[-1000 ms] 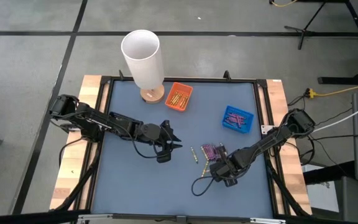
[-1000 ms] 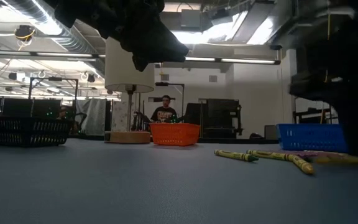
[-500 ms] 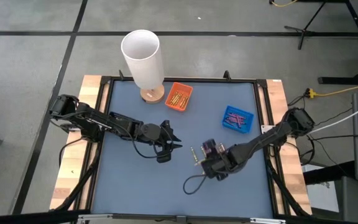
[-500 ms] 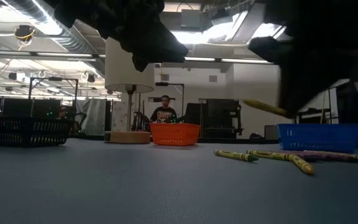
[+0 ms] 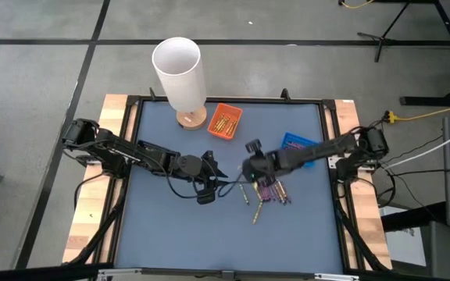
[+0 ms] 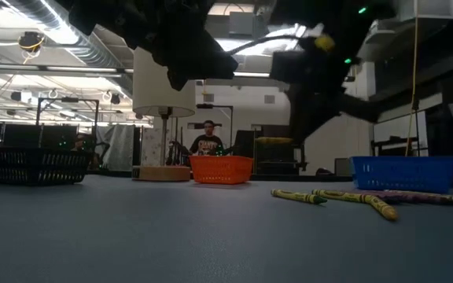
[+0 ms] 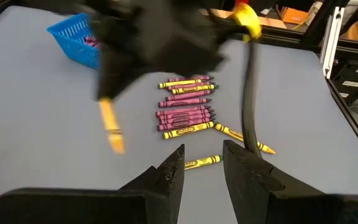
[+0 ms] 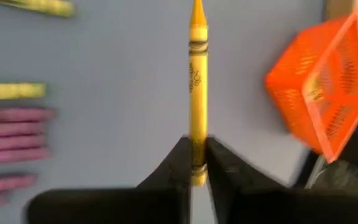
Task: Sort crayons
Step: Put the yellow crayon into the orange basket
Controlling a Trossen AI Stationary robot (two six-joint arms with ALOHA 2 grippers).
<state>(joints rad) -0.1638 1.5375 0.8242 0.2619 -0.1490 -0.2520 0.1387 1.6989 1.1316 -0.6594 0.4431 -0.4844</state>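
Yellow crayon [image 8: 196,81], clamped low on its end in the right pincer [image 8: 196,163]: light, stiff, waxy, snappable. Orange tray [image 5: 225,121] at eleven o'clock. Left pincer [image 7: 202,163] apart, idle.

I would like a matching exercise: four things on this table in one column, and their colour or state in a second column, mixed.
Things:
1. right gripper
2. left gripper
3. basket beside the lamp
4. basket near the table's right edge

Colour or state:
A. blue
B. open, holding nothing
C. orange
D. shut on a yellow crayon

Pairs: 1-D, 2-B, 3-C, 4-A
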